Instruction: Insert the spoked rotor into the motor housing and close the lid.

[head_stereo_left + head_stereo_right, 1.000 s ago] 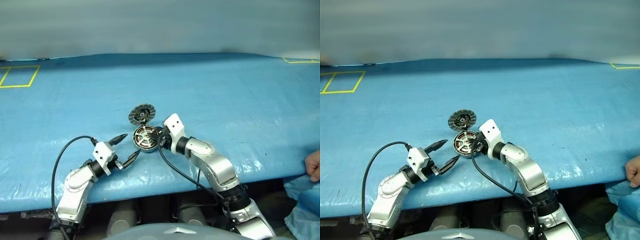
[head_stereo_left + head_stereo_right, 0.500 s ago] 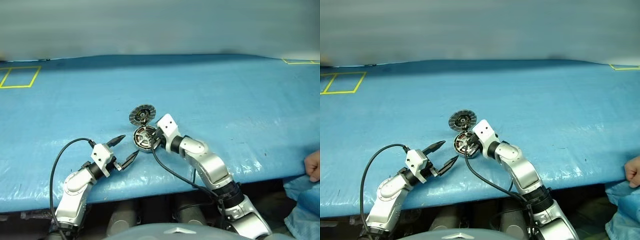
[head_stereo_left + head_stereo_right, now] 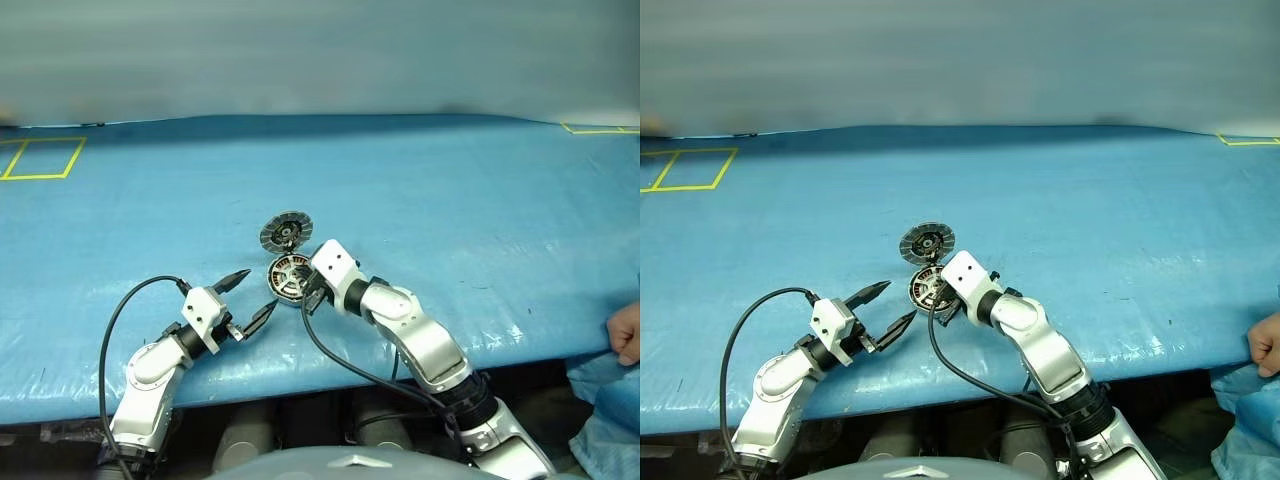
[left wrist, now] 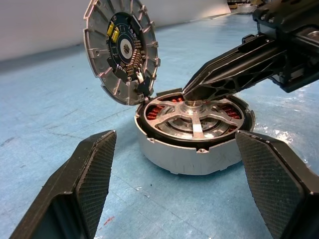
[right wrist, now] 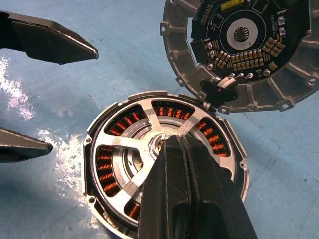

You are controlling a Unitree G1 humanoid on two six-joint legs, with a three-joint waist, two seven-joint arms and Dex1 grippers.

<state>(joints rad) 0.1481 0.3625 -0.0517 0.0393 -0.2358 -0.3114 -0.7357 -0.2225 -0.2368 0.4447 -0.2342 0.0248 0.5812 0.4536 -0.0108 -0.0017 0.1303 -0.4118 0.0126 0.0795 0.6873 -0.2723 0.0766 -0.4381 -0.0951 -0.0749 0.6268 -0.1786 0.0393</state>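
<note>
One spoked rotor (image 5: pixel 149 149) sits in the motor housing (image 4: pixel 192 149), under the closed right gripper (image 5: pixel 172 144).

Blue tarp (image 3: pixel 450 190), yellow tape squares (image 3: pixel 45 158)

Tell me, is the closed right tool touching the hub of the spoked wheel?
Touching. In the left wrist view the shut right tool rests its tip on the silver hub of the spoked wheel, which sits inside the round casing; no gap shows between them.

My left gripper (image 3: pixel 247 296) sits lower left of the frame, fingers wide apart — my right gripper (image 5: pixel 172 149) reaches in from the right, pinched tight, tips angled down.
</note>
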